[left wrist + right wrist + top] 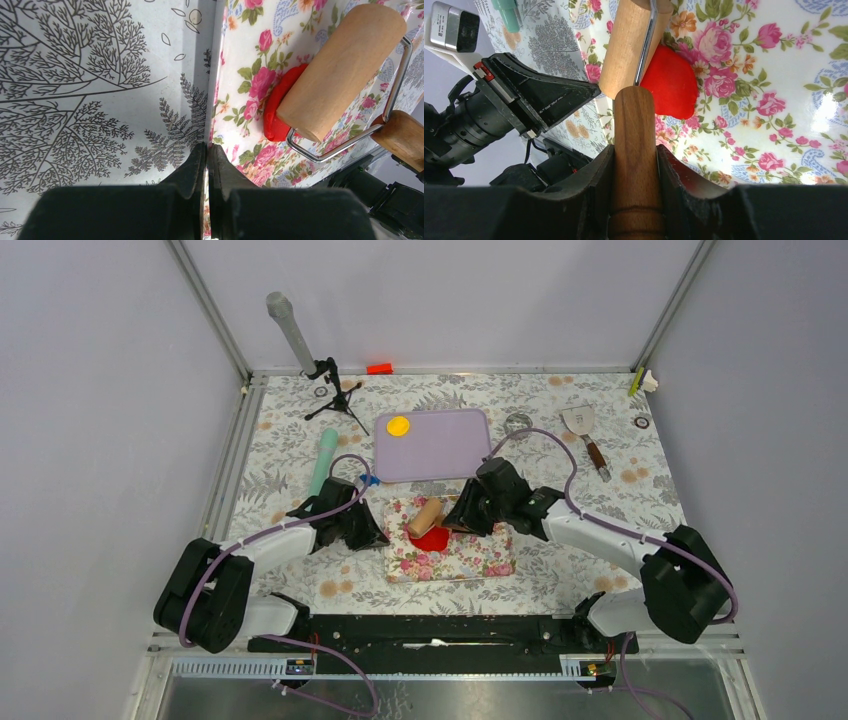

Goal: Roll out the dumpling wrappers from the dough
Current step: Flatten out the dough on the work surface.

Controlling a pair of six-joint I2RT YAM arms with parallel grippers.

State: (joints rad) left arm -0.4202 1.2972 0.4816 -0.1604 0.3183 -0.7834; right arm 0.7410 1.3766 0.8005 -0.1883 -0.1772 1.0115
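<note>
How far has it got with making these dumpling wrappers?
Done: one yellow disc lies on the purple board. In hand: the right gripper holds the rolling pin by its handle, with the roller on the red dough, which is flattened but uneven in outline. The left gripper is shut on the floral mat at its edge. Left: probably rolling the red piece into a round wrapper like the yellow one.
</note>
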